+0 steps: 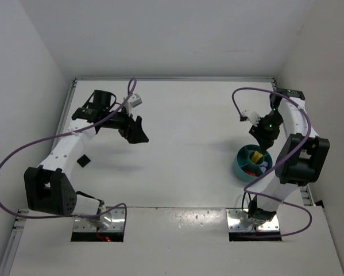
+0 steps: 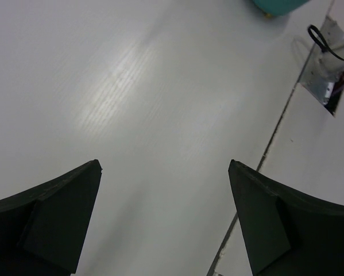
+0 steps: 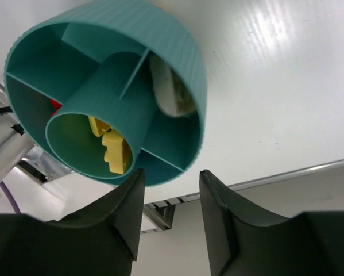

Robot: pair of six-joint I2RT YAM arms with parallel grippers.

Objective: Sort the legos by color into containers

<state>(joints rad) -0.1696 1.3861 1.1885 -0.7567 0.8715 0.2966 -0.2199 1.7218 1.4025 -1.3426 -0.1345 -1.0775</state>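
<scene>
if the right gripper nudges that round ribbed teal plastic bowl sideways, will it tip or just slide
Probably slides: the round teal plastic bowl looks wider than tall on the smooth white table. It seems light, holding only a few small pieces, like the yellow bricks in its central cup, so a nudge may shift it far. Its dividers look stiff.

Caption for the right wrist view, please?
Right hand, jaws apart and empty, facing the teal bowl: yellow legos in its central cup, a red piece and a pale piece in outer compartments.
</scene>
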